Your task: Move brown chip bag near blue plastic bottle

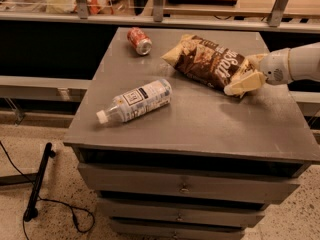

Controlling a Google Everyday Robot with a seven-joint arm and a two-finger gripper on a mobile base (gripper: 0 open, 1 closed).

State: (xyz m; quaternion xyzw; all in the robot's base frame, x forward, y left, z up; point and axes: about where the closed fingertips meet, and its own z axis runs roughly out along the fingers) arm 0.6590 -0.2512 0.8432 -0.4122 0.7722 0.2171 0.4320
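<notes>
The brown chip bag (207,61) lies at the back right of the grey cabinet top (200,119), its tan end pointing left. My gripper (242,74) reaches in from the right, with its cream fingers (244,83) on either side of the bag's right end, starting to close on it. The blue plastic bottle (135,100) lies on its side at the front left of the top, white cap toward the left edge. A hand's width of bare top separates the bag and the bottle.
A small red soda can (139,40) lies on its side at the back left corner. Behind the cabinet runs a shelf with metal posts (159,4). Drawers (185,186) face front. A black cable and stand (39,184) lie on the floor at left.
</notes>
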